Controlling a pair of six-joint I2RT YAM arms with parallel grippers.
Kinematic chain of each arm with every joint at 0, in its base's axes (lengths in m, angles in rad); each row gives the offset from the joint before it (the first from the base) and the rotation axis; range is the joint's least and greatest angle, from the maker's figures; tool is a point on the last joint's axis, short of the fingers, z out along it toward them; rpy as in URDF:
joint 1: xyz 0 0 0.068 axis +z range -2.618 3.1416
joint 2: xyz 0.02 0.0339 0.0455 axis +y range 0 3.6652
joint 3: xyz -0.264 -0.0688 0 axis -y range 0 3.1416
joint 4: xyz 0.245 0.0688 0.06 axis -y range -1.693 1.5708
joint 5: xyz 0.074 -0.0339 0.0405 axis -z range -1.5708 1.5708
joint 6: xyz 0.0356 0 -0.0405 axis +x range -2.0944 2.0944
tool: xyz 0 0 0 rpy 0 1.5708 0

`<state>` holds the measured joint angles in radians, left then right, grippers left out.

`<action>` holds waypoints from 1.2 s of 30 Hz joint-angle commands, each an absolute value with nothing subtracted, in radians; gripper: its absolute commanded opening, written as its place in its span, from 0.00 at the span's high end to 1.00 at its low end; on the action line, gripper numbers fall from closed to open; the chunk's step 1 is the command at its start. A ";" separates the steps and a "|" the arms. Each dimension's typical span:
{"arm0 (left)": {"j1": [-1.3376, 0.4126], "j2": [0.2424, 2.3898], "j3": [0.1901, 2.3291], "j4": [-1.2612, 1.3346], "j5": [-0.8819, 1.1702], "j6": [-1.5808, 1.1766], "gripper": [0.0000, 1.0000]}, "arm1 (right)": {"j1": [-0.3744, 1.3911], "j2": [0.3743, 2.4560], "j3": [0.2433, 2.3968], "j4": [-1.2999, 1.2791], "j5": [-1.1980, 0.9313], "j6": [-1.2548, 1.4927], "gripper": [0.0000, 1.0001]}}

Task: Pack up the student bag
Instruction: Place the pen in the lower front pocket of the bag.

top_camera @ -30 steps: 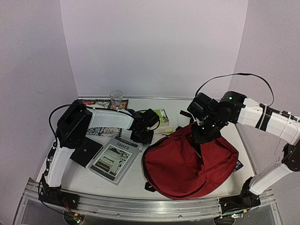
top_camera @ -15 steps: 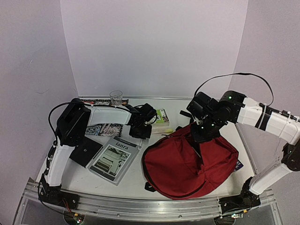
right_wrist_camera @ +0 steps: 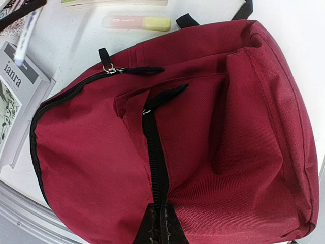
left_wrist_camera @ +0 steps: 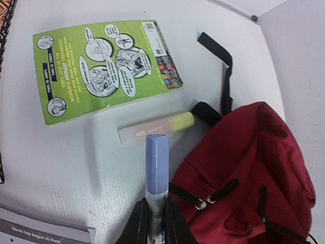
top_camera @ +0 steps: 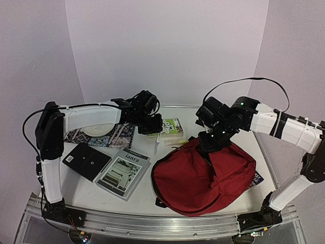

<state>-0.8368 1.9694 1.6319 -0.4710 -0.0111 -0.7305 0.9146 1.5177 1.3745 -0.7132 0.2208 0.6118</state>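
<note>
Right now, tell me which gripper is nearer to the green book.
Left. The left gripper, holding a blue marker, hovers close by the green book. The right gripper is farther off, clamped on the student bag at its zip.

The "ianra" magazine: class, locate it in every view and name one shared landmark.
Top external: magazine left of centre, near edge.
Left wrist: magazine, bottom-left corner sliver.
Right wrist: magazine, left edge.
Shared landmark: student bag, to its right in all.

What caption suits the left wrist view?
Left gripper holds a blue pen over the table, near a highlighter, green book and red bag.
</note>
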 commanded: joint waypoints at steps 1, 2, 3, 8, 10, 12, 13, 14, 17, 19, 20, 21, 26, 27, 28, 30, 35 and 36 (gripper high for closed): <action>-0.840 1.857 1.477 -0.269 0.151 -0.866 1.00 | 0.913 1.536 1.417 -0.687 0.214 0.596 1.00; -0.844 1.844 1.446 -0.234 0.172 -0.884 1.00 | 0.912 1.540 1.420 -0.683 0.214 0.596 1.00; -0.850 1.833 1.417 -0.202 0.194 -0.901 1.00 | 0.912 1.545 1.423 -0.681 0.213 0.597 1.00; -0.910 1.819 1.359 -0.104 0.276 -0.944 1.00 | 0.912 1.567 1.452 -0.671 0.209 0.593 1.00; -0.934 1.821 1.336 -0.058 0.301 -0.965 1.00 | 0.912 1.574 1.464 -0.668 0.209 0.591 1.00; -0.959 1.829 1.314 -0.004 0.322 -0.985 1.00 | 0.912 1.581 1.471 -0.664 0.206 0.588 1.00; -0.970 1.835 1.302 0.029 0.331 -0.997 1.00 | 0.913 1.584 1.474 -0.662 0.204 0.588 1.00; -0.978 1.842 1.293 0.057 0.338 -1.015 1.00 | 0.913 1.586 1.476 -0.661 0.201 0.589 1.00; -1.008 1.860 1.265 0.150 0.366 -1.068 1.00 | 0.912 1.587 1.476 -0.652 0.195 0.589 1.00; -1.024 1.884 1.279 0.161 0.372 -1.082 1.00 | 0.912 1.588 1.477 -0.646 0.190 0.591 1.00; -1.033 1.893 1.291 0.161 0.373 -1.082 1.00 | 0.912 1.589 1.479 -0.644 0.187 0.592 1.00; -1.041 1.902 1.304 0.164 0.374 -1.084 1.00 | 0.912 1.589 1.480 -0.642 0.185 0.592 1.00; -1.058 1.956 1.365 0.169 0.387 -1.097 1.00 | 0.913 1.590 1.484 -0.633 0.169 0.591 1.00; -1.059 1.968 1.375 0.170 0.399 -1.105 1.00 | 0.912 1.589 1.485 -0.631 0.167 0.592 1.00; -1.058 1.979 1.385 0.172 0.409 -1.110 1.00 | 0.912 1.587 1.485 -0.629 0.167 0.593 1.00; -1.062 1.992 1.393 0.177 0.412 -1.118 1.00 | 0.912 1.584 1.486 -0.629 0.166 0.593 1.00; -1.062 2.015 1.390 0.245 0.347 -1.154 1.00 | 0.913 1.579 1.480 -0.625 0.141 0.595 1.00; -1.061 2.023 1.396 0.267 0.332 -1.165 1.00 | 0.913 1.577 1.477 -0.623 0.135 0.596 1.00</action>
<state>-1.0603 1.9998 1.3465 0.1487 0.3806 -1.1186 0.9146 1.5845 1.4391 -0.6342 0.1573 0.5980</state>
